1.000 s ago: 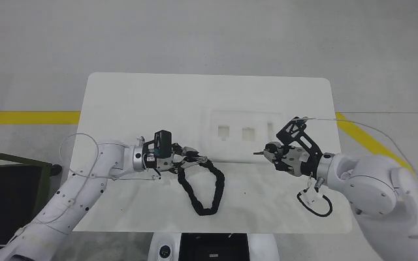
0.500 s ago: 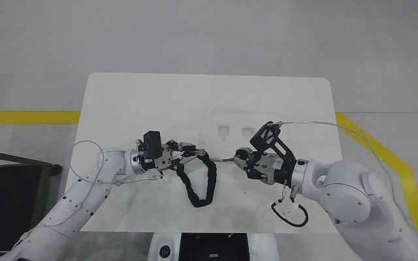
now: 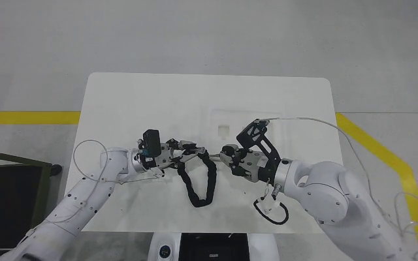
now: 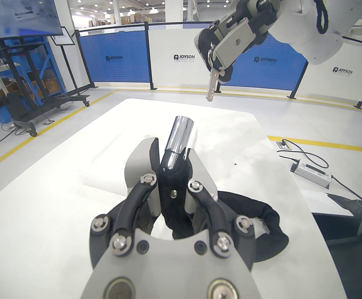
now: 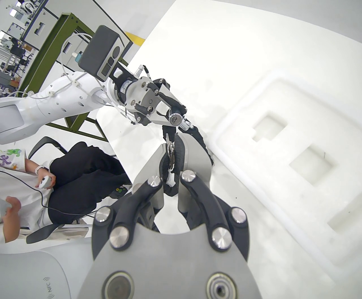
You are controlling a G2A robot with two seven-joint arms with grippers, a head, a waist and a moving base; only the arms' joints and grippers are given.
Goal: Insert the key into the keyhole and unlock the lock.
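Left gripper (image 4: 172,154): clamped on the lock (image 4: 181,133) just below its metal cylinder, keyhole (image 5: 175,120) turned toward the key (image 4: 211,85).
Right gripper (image 5: 171,148): pinching the key tight, near the lock, not touching it.
Done: both grasped.
To do: insertion and turning, I think.

Pale grey floor (image 3: 196,32) crossed by yellow lines (image 3: 39,117) runs to blue perforated partitions (image 4: 113,65); a screen (image 4: 28,17) on a black wheeled stand (image 4: 24,124), ceiling lights (image 4: 97,5) glowing beyond
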